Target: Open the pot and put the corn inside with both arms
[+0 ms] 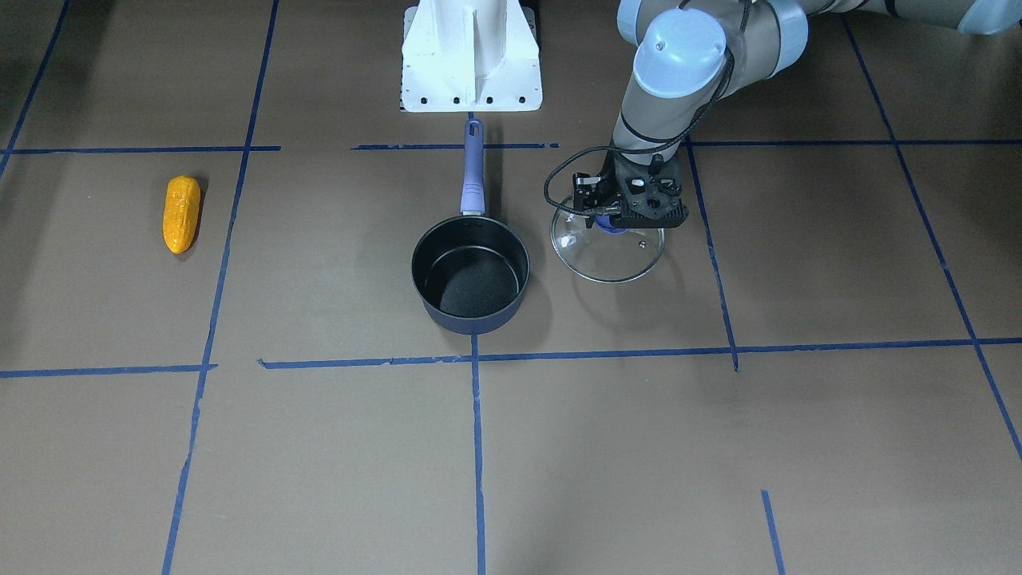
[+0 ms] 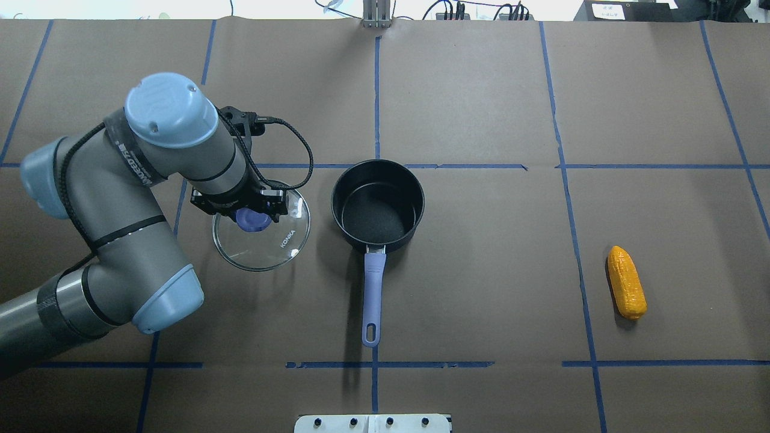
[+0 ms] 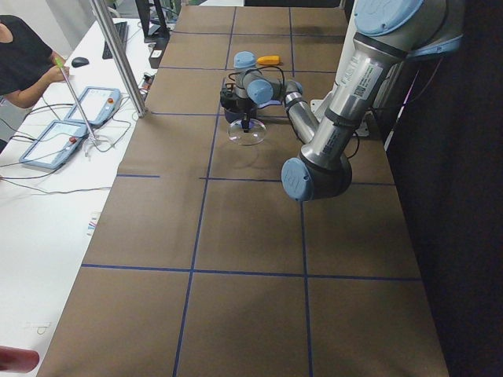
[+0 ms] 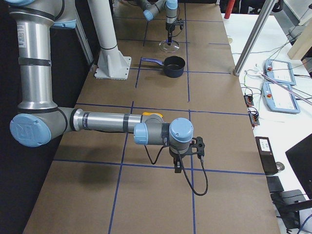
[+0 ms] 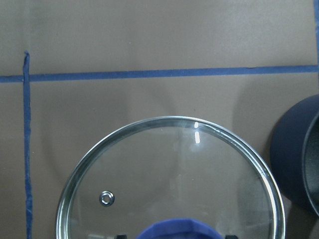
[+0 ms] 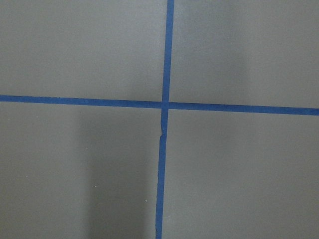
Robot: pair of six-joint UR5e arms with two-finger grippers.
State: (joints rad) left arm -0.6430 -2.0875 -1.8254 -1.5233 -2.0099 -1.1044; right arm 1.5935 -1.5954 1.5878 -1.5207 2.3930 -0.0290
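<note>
The open navy pot point(image 2: 378, 204) stands mid-table, its lavender handle point(image 2: 372, 294) pointing toward the robot's base. It is empty, showing a black interior. My left gripper point(image 2: 252, 211) is shut on the blue knob point(image 2: 253, 221) of the glass lid point(image 2: 283, 240), which is off the pot and low over the table just to its left. The orange-yellow corn point(image 2: 627, 282) lies on the table far to the right. My right gripper point(image 4: 178, 168) shows only in the exterior right view, above bare table past the corn; I cannot tell whether it is open or shut.
The white robot base point(image 1: 471, 56) stands at the table's edge behind the pot's handle. Blue tape lines point(image 2: 376, 90) divide the brown table into squares. Operator desks with tablets point(image 4: 278, 87) lie beyond the far edge.
</note>
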